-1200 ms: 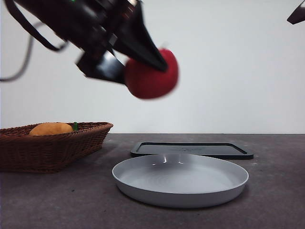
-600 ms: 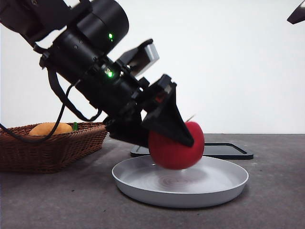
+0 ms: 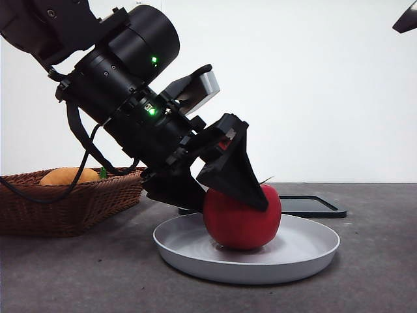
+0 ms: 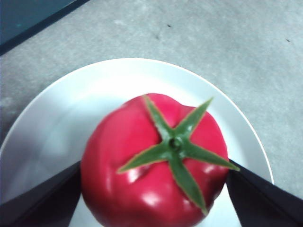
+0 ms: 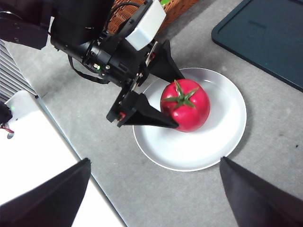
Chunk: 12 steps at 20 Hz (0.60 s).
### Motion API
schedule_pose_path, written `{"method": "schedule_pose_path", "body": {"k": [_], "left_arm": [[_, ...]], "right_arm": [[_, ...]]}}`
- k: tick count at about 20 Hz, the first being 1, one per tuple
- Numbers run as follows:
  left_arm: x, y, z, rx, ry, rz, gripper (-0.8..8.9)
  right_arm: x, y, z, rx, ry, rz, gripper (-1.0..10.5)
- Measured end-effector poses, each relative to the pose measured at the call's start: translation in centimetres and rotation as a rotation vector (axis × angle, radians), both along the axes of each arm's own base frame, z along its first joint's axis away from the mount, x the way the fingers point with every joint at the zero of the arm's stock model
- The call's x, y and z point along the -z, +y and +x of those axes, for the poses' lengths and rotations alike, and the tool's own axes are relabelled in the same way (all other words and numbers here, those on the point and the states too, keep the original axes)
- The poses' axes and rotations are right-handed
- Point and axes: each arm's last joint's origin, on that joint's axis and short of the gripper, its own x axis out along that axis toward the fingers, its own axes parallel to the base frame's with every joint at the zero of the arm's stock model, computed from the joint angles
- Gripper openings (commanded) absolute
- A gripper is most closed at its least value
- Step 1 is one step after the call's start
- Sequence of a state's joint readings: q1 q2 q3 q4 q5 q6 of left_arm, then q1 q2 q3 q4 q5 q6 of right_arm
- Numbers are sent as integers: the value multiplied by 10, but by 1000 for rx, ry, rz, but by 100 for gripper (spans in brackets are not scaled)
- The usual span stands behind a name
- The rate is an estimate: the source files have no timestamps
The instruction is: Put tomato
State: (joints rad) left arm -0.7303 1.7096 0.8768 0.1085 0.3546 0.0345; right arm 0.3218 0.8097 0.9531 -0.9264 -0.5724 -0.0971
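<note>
The left gripper (image 3: 238,195) has opened around the tomato (image 3: 242,218), which rests on the white plate (image 3: 313,251). Placement looks nearly done; next the jaws must back away. The right gripper (image 5: 151,189) waits, spread wide.

One tomato (image 3: 242,222), one white plate (image 3: 306,251), one wicker basket (image 3: 71,205), one orange fruit (image 3: 68,176) inside that basket, one dark tray (image 3: 313,205) behind the plate.
</note>
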Motion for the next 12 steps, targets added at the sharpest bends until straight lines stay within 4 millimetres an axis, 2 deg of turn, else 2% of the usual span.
{"method": "schedule_pose_path", "body": {"k": [7,9,12], "left_arm": [[-3,1,-1,-15,12,-11,480],[-17,4,-2,-20,-17,-40,480],[-49,17,-6,-41,-83,-97,478]], "right_arm": [[0,0,0,0,0,0,434],[0,0,0,0,0,0,434],[0,0,0,0,0,0,434]]}}
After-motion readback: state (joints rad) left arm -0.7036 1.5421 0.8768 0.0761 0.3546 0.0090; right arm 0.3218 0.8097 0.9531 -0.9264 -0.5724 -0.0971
